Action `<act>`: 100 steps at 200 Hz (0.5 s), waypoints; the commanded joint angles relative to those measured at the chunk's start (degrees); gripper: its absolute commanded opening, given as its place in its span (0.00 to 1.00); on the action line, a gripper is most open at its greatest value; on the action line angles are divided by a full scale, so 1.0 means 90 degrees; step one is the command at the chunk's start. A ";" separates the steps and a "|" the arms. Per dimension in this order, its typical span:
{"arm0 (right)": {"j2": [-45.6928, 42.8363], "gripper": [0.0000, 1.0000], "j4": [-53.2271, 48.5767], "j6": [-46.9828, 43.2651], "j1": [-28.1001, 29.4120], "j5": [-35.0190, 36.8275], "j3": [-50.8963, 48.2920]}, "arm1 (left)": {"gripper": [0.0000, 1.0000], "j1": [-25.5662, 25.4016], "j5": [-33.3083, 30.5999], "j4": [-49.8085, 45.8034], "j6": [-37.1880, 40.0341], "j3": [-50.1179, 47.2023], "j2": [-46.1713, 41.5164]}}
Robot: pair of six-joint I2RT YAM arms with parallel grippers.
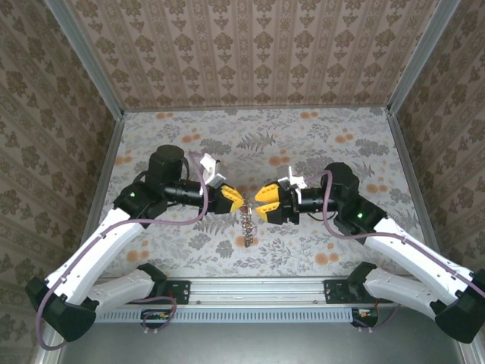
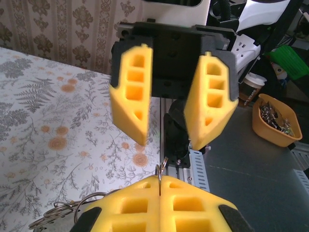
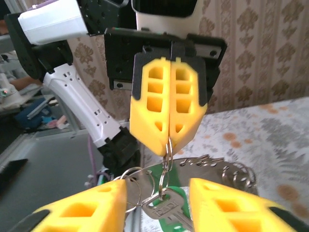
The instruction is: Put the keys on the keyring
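Keys (image 1: 247, 226): a small bunch on linked metal loops, hanging in the gap between the two facing grippers, well above the flower-print table (image 1: 341, 136) near its middle. Left gripper (image 3: 169, 141): yellow fingers pressed together, clamped on a small split ring (image 3: 166, 155) that sticks out of their tips. Below that ring hangs one green-tagged key (image 3: 164, 208), flat side to the right wrist camera. Right gripper (image 2: 171, 140): fingers apart, one on either side of the green-tagged key, with a gap on each side and no contact seen. Further wire rings (image 3: 236, 174) trail from the bunch toward the table. Which of these loops is the keyring cannot be told. From above, the bunch reads as a thin, dark, dangling strand, and no tag colours can be made out. The key's lower end is cut off by the bottom edge of the right wrist view, and the lettering on its head is too blurred to read. Container: orange tub (image 2: 285, 137) on the grey surface beyond the table, holding a jumble of small metal pieces too small to identify, with a paper cup (image 2: 251, 87) standing near it
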 commanded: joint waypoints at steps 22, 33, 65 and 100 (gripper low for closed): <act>0.0086 0.53 0.0343 0.0377 -0.0025 0.0401 0.0194 | 0.00 -0.0396 -0.0410 0.0204 0.0090 -0.0071 -0.0173; 0.0207 0.53 0.0377 0.0367 -0.0024 0.0385 0.0254 | 0.00 -0.0491 -0.0488 0.0220 0.0107 -0.0089 -0.0170; 0.0463 0.51 0.0517 0.0479 0.0004 -0.0016 0.0344 | 0.00 -0.0563 -0.0642 0.0452 -0.0002 -0.0219 -0.0325; 0.0554 0.47 0.0288 0.0375 0.0027 -0.0325 0.0389 | 0.00 -0.0551 -0.0655 0.0600 -0.0057 -0.0276 -0.0414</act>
